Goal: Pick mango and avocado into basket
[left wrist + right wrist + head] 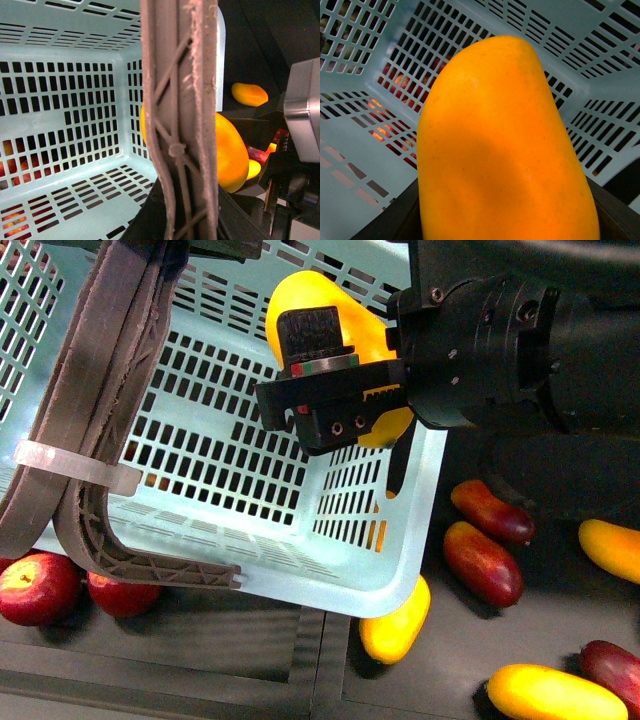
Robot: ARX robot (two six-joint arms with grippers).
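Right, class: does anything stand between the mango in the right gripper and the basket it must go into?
Nothing visible does. The right gripper holds the mango over the basket; the right wrist view shows only bare slotted plastic beyond the fruit. The brown handles stand off to one side.

Bright fruit against dim surroundings

We see soft, even light from above: the mango [505,150] glows saturated, a broad soft shadow crossing part of its skin; the basket [230,530] is well lit, the surface [250,640] around it dark. The handles [182,100], very close, look slightly soft.
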